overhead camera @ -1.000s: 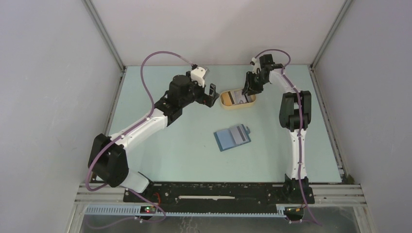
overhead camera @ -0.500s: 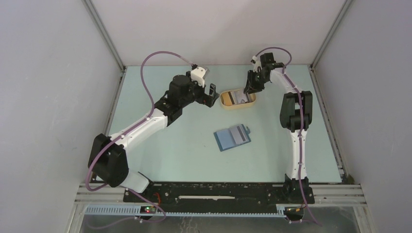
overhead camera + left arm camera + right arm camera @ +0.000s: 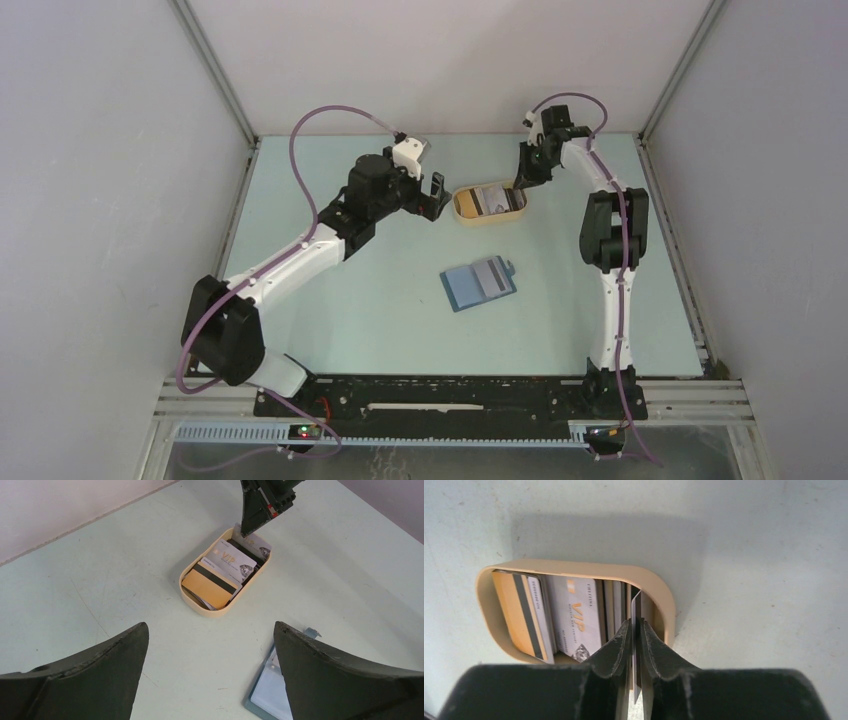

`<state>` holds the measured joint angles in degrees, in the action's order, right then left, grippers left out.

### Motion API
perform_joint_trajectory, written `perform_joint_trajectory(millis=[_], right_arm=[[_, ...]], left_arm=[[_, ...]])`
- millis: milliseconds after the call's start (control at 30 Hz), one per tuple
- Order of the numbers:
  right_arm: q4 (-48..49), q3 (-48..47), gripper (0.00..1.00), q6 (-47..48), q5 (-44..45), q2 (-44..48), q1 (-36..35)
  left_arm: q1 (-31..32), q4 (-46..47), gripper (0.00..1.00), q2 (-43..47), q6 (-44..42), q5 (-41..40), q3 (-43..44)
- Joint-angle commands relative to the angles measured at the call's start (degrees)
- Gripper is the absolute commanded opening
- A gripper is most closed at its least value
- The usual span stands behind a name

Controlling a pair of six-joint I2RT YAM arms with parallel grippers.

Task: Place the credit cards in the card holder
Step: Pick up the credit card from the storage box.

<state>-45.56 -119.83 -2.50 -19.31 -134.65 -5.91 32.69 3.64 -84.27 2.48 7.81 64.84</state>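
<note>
Top external view: the left arm (image 3: pixel 300 255) is seen reaching from the near left toward the middle of the bench (image 3: pixel 350 320). The left jaws are held wide apart, gripping nothing, just left of the tan oval tray (image 3: pixel 462 212) and not touching it.

Nearer the arm bases, the card holder (image 3: pixel 478 284) is laid open and flat on the bench, well apart from the tray, with its snap tab (image 3: pixel 507 265) at the far right edge. A grey, dark-striped face is seen on its right half (whether this is a card tucked in or merely laid on top cannot be told).

The credit cards (image 3: pixel 227 562) are stacked in the tray. A gold card (image 3: pixel 210 582) with a dark stripe is placed at one end and a whitish VIP card (image 3: pixel 232 560) beside it.

At the tray's right end an upright card (image 3: pixel 636 605) is stood on edge and pinched by the right jaws, which are closed on it. Its far end is seen inside the tray, just beside the wall. The right arm (image 3: pixel 612 230) is bent over from the right side of the bench.
</note>
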Motion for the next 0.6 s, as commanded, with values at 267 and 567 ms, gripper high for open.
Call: perform_joint_trajectory(millis=[267, 567], right_arm=[[2.26, 2.07, 0.00, 5.28, 8.22, 5.25, -1.09], [6.79, 6.87, 0.00, 8.68, 12.49, 14.49, -3.80]], left_arm=[[-0.39, 0.71, 1.00, 0.28, -1.45, 0.88, 2.06], [-0.36, 3.53, 1.00, 4.28, 0.76, 1.86, -0.54]])
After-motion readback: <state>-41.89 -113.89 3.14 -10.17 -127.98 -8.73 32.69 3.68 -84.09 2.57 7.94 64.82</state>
